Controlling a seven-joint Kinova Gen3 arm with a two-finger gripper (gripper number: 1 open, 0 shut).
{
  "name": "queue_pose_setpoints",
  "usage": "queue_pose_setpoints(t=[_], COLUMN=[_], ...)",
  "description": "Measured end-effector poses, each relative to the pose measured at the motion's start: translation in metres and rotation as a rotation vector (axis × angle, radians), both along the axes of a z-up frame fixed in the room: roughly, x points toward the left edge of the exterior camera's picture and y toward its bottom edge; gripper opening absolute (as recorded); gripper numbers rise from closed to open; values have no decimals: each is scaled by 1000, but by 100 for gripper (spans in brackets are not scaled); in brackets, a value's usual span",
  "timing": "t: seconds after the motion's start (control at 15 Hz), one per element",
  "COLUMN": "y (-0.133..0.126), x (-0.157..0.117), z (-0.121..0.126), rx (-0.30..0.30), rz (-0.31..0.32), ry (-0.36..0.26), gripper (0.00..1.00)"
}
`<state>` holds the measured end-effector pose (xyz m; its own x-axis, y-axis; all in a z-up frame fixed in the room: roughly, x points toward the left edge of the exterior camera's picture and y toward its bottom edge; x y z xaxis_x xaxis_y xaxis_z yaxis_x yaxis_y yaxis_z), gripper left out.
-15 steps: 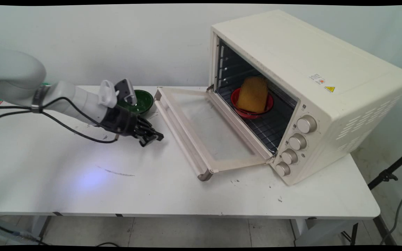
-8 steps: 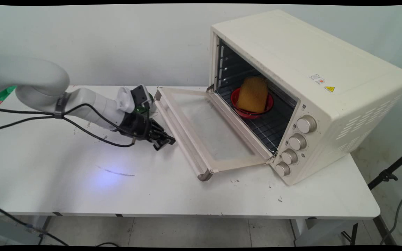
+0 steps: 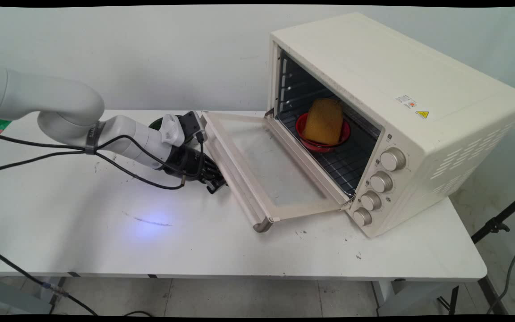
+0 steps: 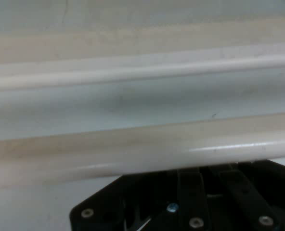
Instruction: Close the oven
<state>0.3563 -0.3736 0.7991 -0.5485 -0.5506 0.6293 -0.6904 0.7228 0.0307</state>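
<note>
White table [image 3: 105, 241], scuffed with dark marks and one thin curved streak, runs across the room in front of a plain pale wall [image 3: 150, 53]. Tiled floor shows below its near edge, and a black stand leg stands at the far right. On the table's right half sits a cream toaster oven [image 3: 396, 103], its door [image 3: 266, 170] dropped open toward the left and its four knobs on the near end. Inside, on the wire rack, a red bowl [image 3: 322, 136] holds a yellow-orange sponge-like block [image 3: 324, 120]. The gripper [image 3: 216, 182] sits low over the table at the door's long handle bar [image 4: 133, 149], which fills the hand view just beyond the black linkage. Its fingers are shut. Behind the wrist, a green bowl [image 3: 159, 124] rests on the table, mostly hidden by the arm.
</note>
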Motion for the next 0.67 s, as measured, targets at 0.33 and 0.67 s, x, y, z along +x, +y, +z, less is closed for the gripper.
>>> queue_pose_setpoints(t=[0.33, 0.67], y=[-3, -7], x=[-5, -11], z=[7, 25], rx=[-15, -44], rz=[-5, -12], ry=[22, 55], gripper=[0, 0])
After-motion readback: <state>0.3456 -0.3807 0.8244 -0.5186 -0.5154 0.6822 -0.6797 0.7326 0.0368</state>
